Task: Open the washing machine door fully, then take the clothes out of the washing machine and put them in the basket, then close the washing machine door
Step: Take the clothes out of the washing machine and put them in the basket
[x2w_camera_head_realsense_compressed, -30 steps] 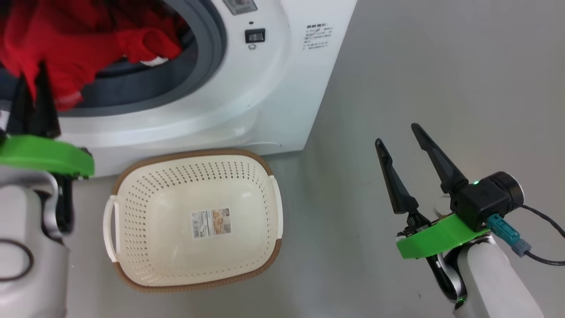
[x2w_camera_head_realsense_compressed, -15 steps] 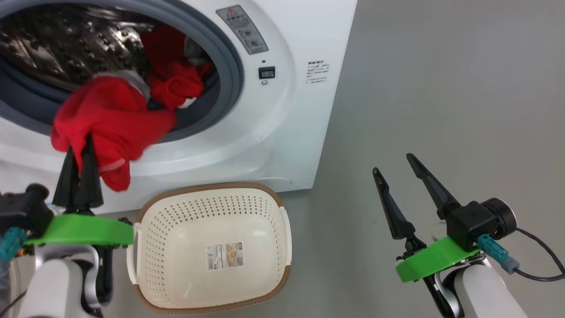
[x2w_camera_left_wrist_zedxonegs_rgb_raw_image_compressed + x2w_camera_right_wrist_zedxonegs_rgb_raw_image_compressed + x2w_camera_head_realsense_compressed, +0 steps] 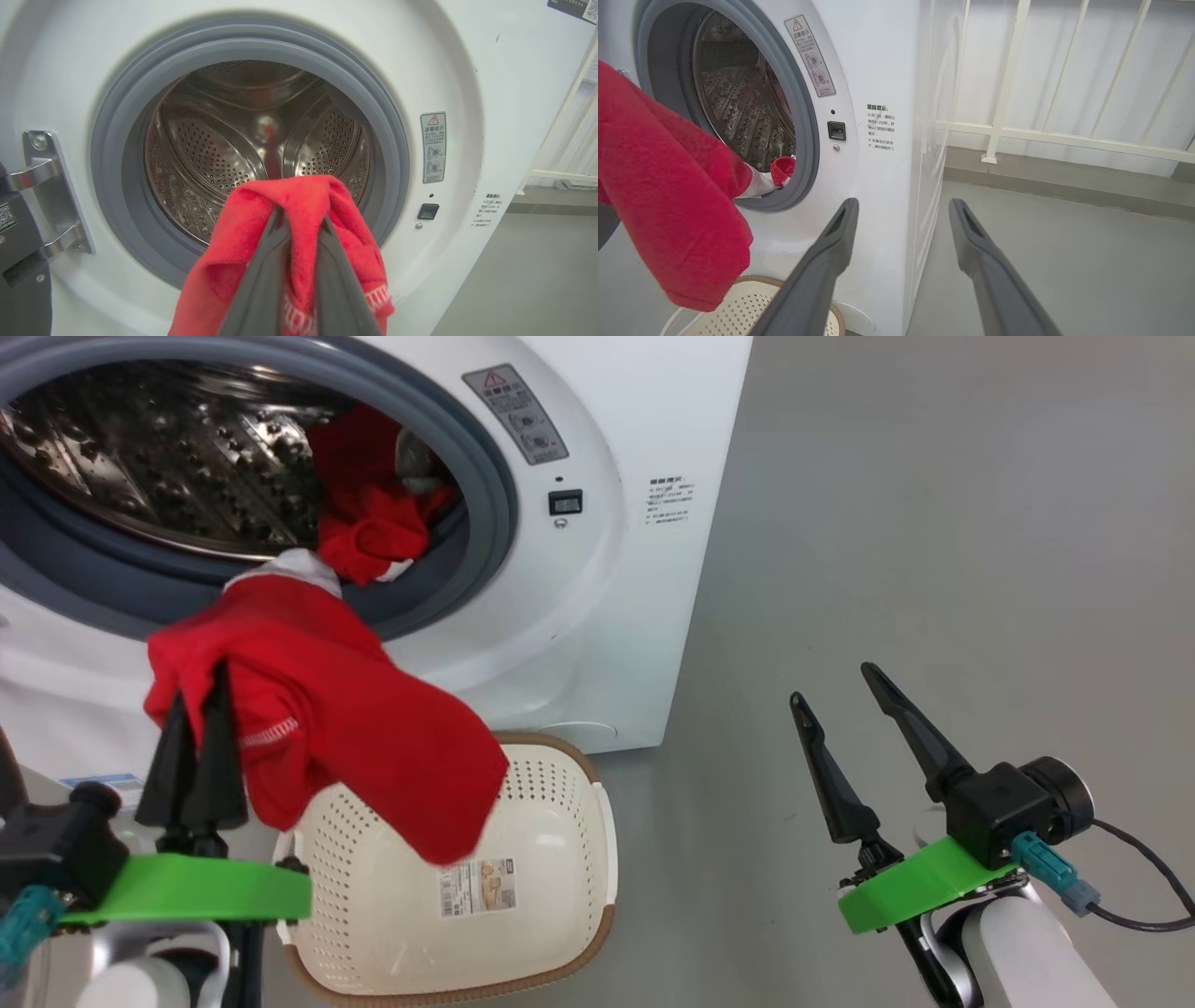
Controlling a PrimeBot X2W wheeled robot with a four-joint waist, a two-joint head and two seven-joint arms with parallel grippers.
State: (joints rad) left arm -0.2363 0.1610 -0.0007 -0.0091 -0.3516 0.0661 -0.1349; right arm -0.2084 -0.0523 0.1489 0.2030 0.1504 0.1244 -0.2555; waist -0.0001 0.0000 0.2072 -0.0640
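The left gripper has its jaws shut tight on a red garment. A moment ago this garment hung right at the mouth of the washing machine, up against its white front. Now most of it is out, but its white end is still at the lower rim of the opening. In the head view its loose end hangs down over the left part of the basket. The left wrist view shows the red cloth bunched up over the two dark fingers.

The basket sits on the grey floor, just in front of the machine. I can see nothing lying in it yet, only its label.

The garment looks about ready to be dropped. I think the gripper needs to come a bit more over the middle of the basket first. If it lets go too soon, the cloth may catch on the brown rim and slide to the floor.

More red clothes lie at the right side of the steel drum, so the job is far from done.

The right gripper waits off to the right, well apart from the machine. Its jaws are wide open and hold nothing.
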